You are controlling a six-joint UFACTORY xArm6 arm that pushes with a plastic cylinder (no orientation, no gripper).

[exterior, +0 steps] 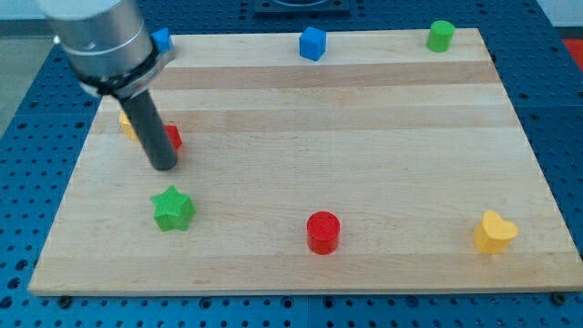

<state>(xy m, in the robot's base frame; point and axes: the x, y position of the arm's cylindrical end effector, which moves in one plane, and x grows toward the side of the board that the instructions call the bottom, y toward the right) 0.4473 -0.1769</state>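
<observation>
My tip [163,166] rests on the wooden board [364,137] at the view's left, right against a red block [172,138] that the rod partly hides. A yellow block [127,125] peeks out behind the rod, to the left. Below the tip lies a green star block [172,209], a short way apart. At the top left corner a blue block [162,39] shows beside the arm's grey body.
A blue cube-like block [312,43] sits at the top middle edge and a green cylinder [441,35] at the top right. A red cylinder [322,231] lies at the bottom middle, a yellow heart block [495,231] at the bottom right.
</observation>
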